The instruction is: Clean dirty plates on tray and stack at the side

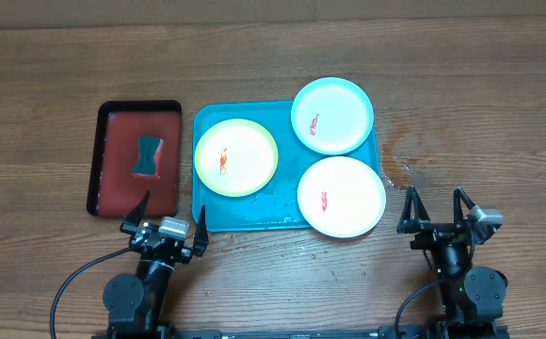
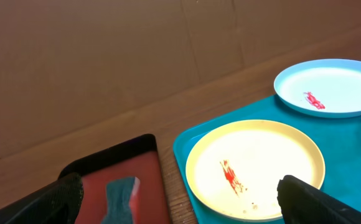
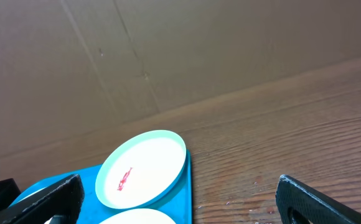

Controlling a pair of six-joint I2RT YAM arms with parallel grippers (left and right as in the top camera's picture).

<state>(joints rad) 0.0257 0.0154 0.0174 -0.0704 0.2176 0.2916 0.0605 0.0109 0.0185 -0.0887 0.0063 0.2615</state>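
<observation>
**Overhead view.** A large rectangular turquoise-blue plastic tray with rounded corners and a raised rim (image 1: 254, 215) lies at the centre of a brown wooden table (image 1: 499, 104). It carries three round plastic plates of like size.

- The yellow-green plate (image 1: 235, 157) sits in the left part of the tray.
- The pale cyan plate (image 1: 332, 115) is at the upper right and overhangs the tray's upper rim.
- The white plate (image 1: 341, 196) is at the lower right and reaches past the tray's lower right corner.

Each plate bears a small red smear near its middle. The cyan and white plates lie almost edge to edge.

Just left of the turquoise tray, and apart from it, lies a smaller black rectangular tray with a red inside (image 1: 122, 132). It holds a dark teal hourglass-shaped pad (image 1: 147, 155). Small dark spots mark the table just right of the turquoise tray.

**Grippers.** The left gripper (image 1: 173, 205) stands at the lower left of the frame, below the black tray and the turquoise tray's lower left corner. Its two fingers are spread wide and there is nothing between them. The right gripper (image 1: 434, 196) stands at the lower right, beside and slightly below the white plate and clear of it. Its fingers are likewise parted and it holds nothing.

**Wrist views.** In the left wrist view the dark fingertips (image 2: 56, 199) sit in the bottom corners, framing the yellow-green plate. The cyan plate appears at the upper right and the black tray at the lower left. In the right wrist view the fingertips (image 3: 317, 199) frame the cyan plate and the top edge of the white plate. A plain brown board (image 3: 168, 50) fills the background of both views.
</observation>
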